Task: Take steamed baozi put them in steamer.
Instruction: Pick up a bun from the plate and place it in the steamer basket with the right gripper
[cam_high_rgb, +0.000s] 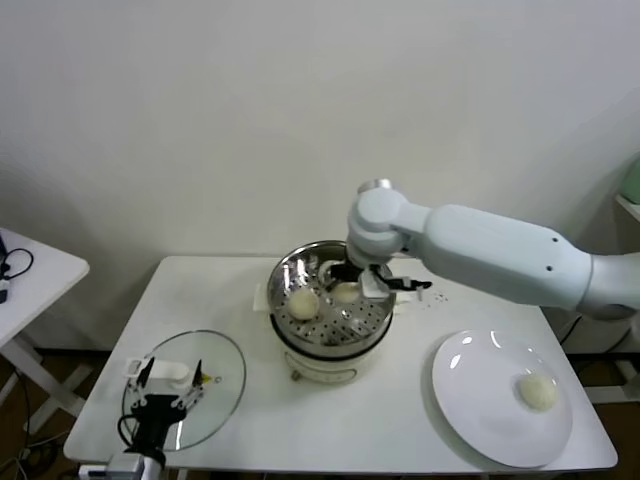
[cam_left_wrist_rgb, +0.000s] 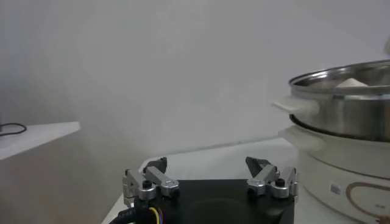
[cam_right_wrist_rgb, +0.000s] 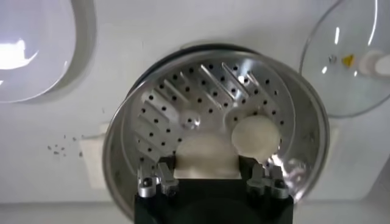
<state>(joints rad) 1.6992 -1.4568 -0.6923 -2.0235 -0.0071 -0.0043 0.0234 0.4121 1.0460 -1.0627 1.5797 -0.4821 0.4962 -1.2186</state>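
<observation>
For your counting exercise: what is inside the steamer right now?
The steamer holds two baozi: one lying free, one between the right gripper's fingers. Its perforated floor shows around them; the gripper covers the part beneath it.

Soft even light, glare on the steamer (cam_right_wrist_rgb: 183, 103), blurred hand (cam_right_wrist_rgb: 210, 185) edge.

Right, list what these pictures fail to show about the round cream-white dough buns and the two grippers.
- Head view: right gripper inside the shiny perforated steel steamer basket; its own wrist covers the fingertips.
- Right wrist view: bun between the fingers; contact unclear, camera housing hides its near side.
- Left wrist view: steamer rim hides the buns except the top of one.
- Fourth bun: none visible; only one on the flat white plate.
</observation>
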